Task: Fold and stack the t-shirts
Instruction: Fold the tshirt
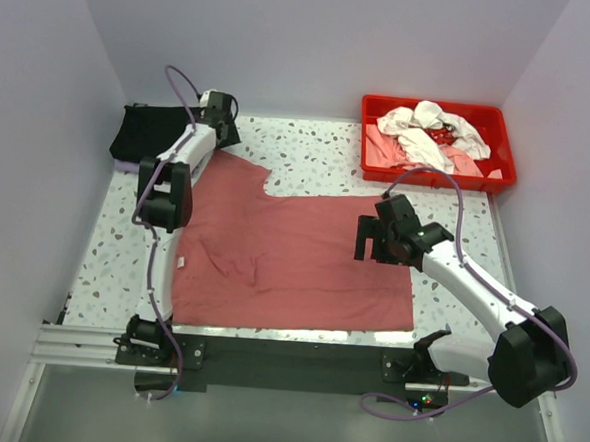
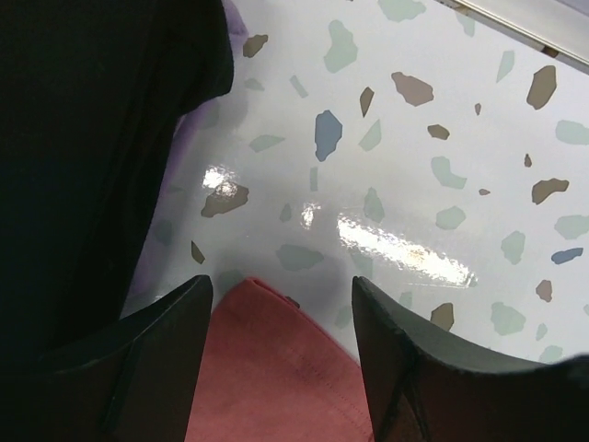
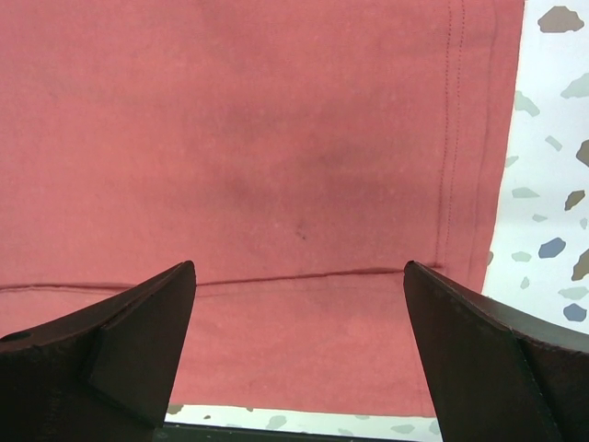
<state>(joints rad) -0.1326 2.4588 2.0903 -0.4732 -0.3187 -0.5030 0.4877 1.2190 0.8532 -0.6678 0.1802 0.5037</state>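
The brick-red t-shirt (image 1: 293,261) lies spread flat on the speckled table. A folded black t-shirt (image 1: 148,132) lies at the far left corner. My left gripper (image 1: 223,136) is open just above the red shirt's far left corner. In the left wrist view that corner (image 2: 267,368) lies between the open fingers (image 2: 170,341) of the gripper (image 2: 281,308), with the black cloth (image 2: 83,166) at the left. My right gripper (image 1: 372,244) is open and empty over the shirt's right part. The right wrist view shows the gripper (image 3: 299,276) above the red cloth (image 3: 276,138), near the hem.
A bright red plastic tray (image 1: 505,179) at the back right holds crumpled white and pale pink shirts (image 1: 431,134). A pale lilac edge (image 2: 189,138) shows under the black shirt. Walls close in the table on the left, back and right. A metal rail (image 1: 87,344) runs along the near edge.
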